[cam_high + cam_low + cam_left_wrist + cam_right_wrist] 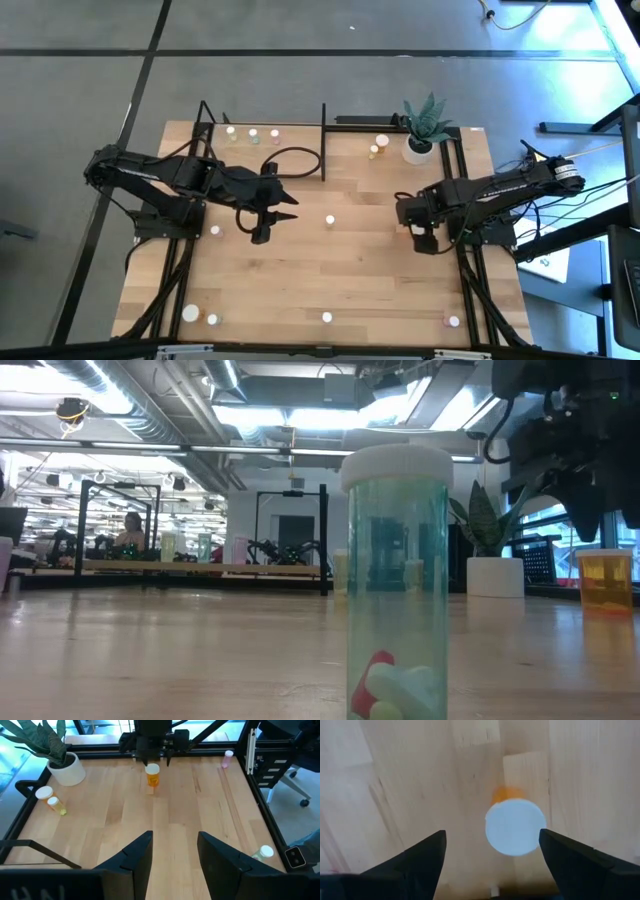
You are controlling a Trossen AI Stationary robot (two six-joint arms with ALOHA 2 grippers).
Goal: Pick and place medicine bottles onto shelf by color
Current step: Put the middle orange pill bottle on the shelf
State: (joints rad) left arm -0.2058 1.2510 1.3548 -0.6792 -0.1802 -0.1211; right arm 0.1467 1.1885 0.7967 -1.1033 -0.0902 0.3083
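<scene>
An orange medicine bottle [507, 795] with a white cap [515, 826] stands upright on the table near its right edge. My right gripper [492, 837] hangs open above it, pointing down, with the cap below and between the fingers, closer to one of them. It touches nothing. My left gripper [175, 837] is open and holds nothing; it is raised over the table's left half [280, 212]. The shelf [265, 150] lies at the far left, with three bottles [253, 133] standing in a row on it.
Loose bottles stand at mid-table [329, 219], beside the left arm [215, 231] and along the near edge [327, 317], one right before the low camera [397, 580]. Two more [378, 146] stand beside a potted plant [420, 145] at the far right.
</scene>
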